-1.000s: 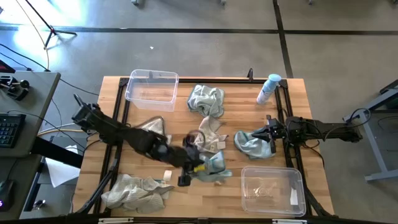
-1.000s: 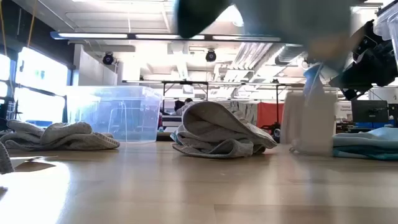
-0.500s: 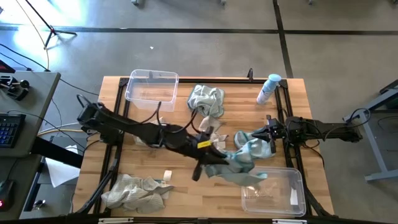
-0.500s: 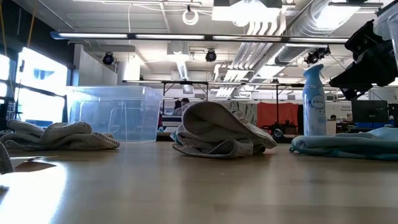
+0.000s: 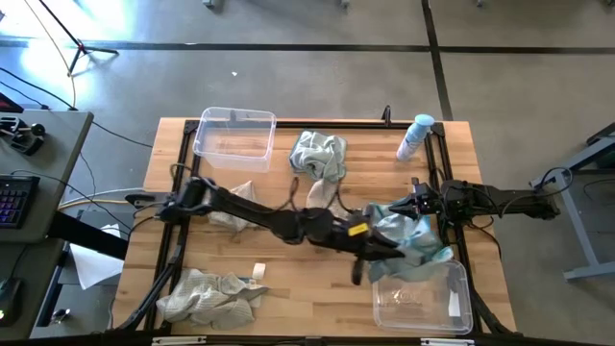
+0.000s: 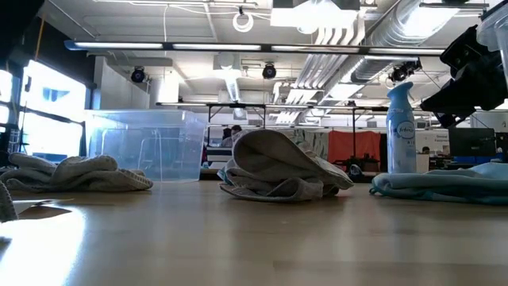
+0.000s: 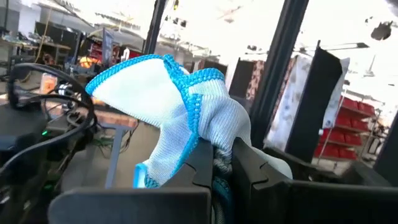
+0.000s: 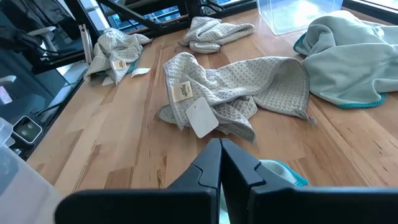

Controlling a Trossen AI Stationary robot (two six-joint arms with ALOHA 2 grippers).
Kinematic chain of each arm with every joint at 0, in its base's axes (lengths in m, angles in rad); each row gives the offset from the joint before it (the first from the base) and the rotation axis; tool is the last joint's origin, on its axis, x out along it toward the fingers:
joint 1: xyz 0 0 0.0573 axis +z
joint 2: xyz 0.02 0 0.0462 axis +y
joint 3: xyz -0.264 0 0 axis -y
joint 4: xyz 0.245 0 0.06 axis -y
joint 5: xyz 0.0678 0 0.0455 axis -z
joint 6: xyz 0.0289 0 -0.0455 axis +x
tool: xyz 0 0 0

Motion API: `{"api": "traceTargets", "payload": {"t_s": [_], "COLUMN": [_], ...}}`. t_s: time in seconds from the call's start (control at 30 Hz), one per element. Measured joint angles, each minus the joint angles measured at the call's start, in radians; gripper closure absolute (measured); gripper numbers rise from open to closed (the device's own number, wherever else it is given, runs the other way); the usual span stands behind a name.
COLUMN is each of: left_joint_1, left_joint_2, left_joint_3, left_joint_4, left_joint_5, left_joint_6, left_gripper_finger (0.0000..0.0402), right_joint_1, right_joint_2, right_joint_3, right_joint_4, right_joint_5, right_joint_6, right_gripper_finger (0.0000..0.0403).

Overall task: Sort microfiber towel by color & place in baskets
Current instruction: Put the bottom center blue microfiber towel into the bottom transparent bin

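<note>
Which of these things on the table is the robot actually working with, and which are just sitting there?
Part of the job:
- blue towel held shut in the left gripper
- other towels
- near tub
- far tub
- right gripper, shut, waiting beside the held towel

Just lying about:
- spray bottle

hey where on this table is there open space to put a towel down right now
Bare wood lies between the beige towel at the near-left edge and the labelled basket. The middle is crowded: left hand carrying a teal towel, right hand beside it.
</note>
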Motion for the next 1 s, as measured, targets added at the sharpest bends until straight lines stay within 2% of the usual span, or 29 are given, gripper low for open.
{"api": "traceTargets", "payload": {"t_s": [0.13,0.37,0.63,1.0], "left_joint_1": [0.000,-0.007,-0.033,-0.044], "left_joint_2": [0.118,0.237,0.288,0.297], "left_joint_3": [0.180,0.430,0.461,0.461], "left_joint_4": [-0.065,-0.410,-0.480,-0.521], "left_joint_5": [0.001,0.014,0.031,0.018], "left_joint_6": [-0.019,-0.062,-0.071,-0.071], "left_gripper_finger": [0.0401,0.0401,0.0393,0.0295], "right_joint_1": [0.000,0.000,0.000,0.000], "right_joint_2": [0.000,0.000,0.000,0.000], "right_joint_3": [0.000,0.000,0.000,0.000], "right_joint_4": [0.000,0.000,0.000,0.000], "right_joint_5": [0.000,0.000,0.000,0.000], "right_joint_6": [0.000,0.000,0.000,0.000], "right_gripper_finger": [0.0402,0.0402,0.0402,0.0402]}}
